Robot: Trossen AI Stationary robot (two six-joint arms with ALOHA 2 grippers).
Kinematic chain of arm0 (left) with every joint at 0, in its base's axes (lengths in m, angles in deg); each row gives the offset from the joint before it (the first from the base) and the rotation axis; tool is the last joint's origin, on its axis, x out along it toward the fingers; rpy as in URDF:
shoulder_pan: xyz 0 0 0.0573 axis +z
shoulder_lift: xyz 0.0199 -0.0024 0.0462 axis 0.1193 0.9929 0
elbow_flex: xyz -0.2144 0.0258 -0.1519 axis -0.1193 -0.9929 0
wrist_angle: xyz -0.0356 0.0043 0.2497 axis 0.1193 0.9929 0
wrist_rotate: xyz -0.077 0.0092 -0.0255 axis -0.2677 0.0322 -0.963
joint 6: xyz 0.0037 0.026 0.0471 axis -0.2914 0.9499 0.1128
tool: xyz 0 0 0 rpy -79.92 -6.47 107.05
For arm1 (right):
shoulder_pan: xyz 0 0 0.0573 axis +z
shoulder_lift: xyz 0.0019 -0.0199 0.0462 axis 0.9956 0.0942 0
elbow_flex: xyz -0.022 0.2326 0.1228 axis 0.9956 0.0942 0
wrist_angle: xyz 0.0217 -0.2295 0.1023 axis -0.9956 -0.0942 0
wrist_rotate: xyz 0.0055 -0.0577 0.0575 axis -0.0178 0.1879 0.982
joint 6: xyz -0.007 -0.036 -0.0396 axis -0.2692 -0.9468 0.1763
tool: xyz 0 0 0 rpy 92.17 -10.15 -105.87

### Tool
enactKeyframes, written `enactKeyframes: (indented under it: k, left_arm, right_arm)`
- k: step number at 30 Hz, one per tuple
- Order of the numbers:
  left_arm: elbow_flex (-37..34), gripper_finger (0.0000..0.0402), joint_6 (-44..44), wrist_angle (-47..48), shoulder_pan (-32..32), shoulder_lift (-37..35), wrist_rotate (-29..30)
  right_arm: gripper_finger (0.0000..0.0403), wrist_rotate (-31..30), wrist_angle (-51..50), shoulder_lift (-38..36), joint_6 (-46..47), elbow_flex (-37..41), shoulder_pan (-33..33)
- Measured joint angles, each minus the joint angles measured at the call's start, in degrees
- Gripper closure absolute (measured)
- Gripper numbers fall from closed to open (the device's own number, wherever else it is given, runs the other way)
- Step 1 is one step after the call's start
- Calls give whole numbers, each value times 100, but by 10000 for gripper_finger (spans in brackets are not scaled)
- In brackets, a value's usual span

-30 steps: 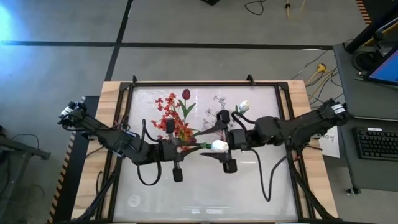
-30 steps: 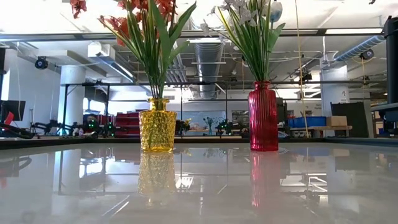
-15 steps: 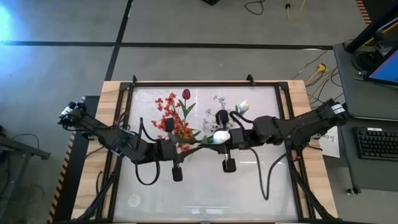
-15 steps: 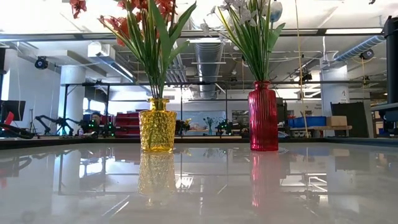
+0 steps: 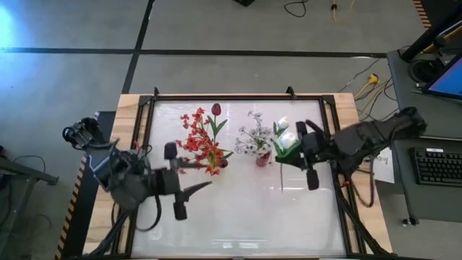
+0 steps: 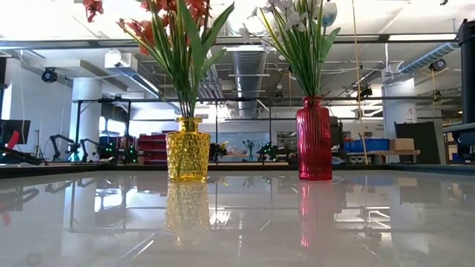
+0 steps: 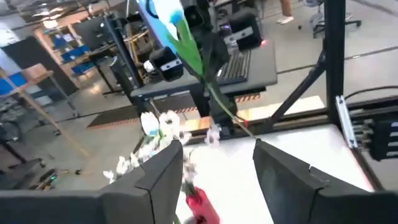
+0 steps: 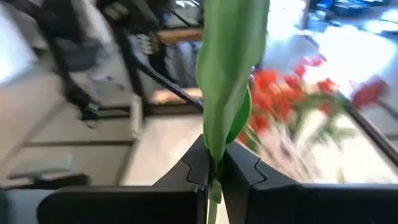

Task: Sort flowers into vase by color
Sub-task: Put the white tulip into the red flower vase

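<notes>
A yellow vase (image 6: 187, 148) holds red flowers (image 5: 198, 141). Beside it, a red vase (image 6: 315, 137) holds white flowers (image 5: 253, 137). My right gripper (image 5: 292, 153) is shut on a white tulip (image 5: 289, 140) with a green stem, just right of the red vase and high above the table. In the left wrist view the tulip's bud (image 7: 163, 11) is uppermost and its stem (image 7: 214, 99) slants down. My left gripper (image 7: 217, 177) is open and empty, to the left of the yellow vase and nearer the table's near edge (image 5: 201, 188). My right gripper pinches the white tulip's green stem and leaf base (image 8: 214, 167) between its two fingers. It comes at the stem about level from the table's right side, with the fingers across it. A leaf (image 8: 231, 62) rises past the fingers. The tulip is lifted clear of the table and tilted.
Both vases stand in the far middle of the glossy white table (image 5: 238, 217). A raised black frame (image 5: 224, 96) runs round the table. A desk with a keyboard (image 5: 439, 166) stands beyond the right edge.
The white tulip has passed from my left gripper to my right one. My left gripper has let go and drawn back toward the table's left and near edges. My right gripper has taken hold and carried the tulip toward the right, past the red vase.
</notes>
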Motion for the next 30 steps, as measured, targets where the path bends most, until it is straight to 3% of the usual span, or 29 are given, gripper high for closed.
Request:
enactKeyframes:
  k: [5, 9, 11, 15, 16, 26, 30]
  left_arm:
    - [-618, 242, -417, 93, -508, -1, 943]
    - [-1118, 260, -680, 125, -887, -96, 1532]
    - [-1322, 268, -692, 114, -1022, -186, 1355]
    - [-1775, 287, -647, 148, -1081, -324, -513]
    - [-1881, 291, -667, 159, -1081, -326, -684]
    - [-2191, 325, -799, 221, -1081, -468, 252]
    - [-2178, 325, -784, 182, -1071, -640, 321]
  right_arm:
    - [385, -1541, 397, -660, 179, 1219, 394]
    - [385, -2331, 1362, -956, -92, 2120, 610]
    - [385, -2838, 2065, -1041, -453, 2505, 679]
    - [385, -3470, 3029, -1045, -1178, 3005, 689]
    - [385, -3514, 3179, -1041, -1299, 3078, 688]
    - [385, -3915, 3945, -1041, -2082, 3211, 686]
    - [385, -4071, 4038, -1035, -2125, 3250, 686]
